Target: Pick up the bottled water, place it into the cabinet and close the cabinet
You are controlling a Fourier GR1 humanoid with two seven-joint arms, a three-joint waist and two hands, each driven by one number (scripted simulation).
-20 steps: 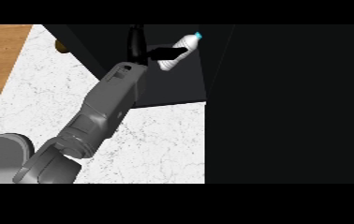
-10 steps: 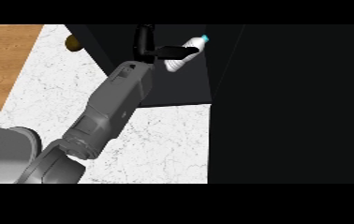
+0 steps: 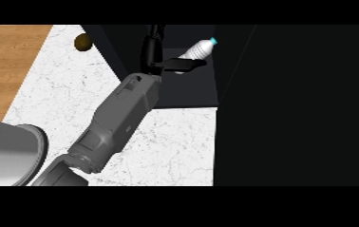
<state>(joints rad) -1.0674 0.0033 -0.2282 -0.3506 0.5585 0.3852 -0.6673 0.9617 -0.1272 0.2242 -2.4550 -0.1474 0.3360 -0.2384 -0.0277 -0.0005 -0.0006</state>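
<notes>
Head view: left hand [image 3: 160, 60] reaches into the dark cabinet [image 3: 182, 86], thumb & fingers at the water bottle [image 3: 198, 51], not gripping it. Bottle is tilted inside the cabinet, blue cap up-right. Brown round thing [image 3: 83, 42] on white counter [image 3: 63, 93], left of cabinet.

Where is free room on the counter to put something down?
Bare white counter lies left of the forearm, between the wooden strip and the dark cabinet. Another patch lies right of the forearm, below the cabinet. Inside the cabinet it is crowded: the left hand is at the bottled water.
</notes>
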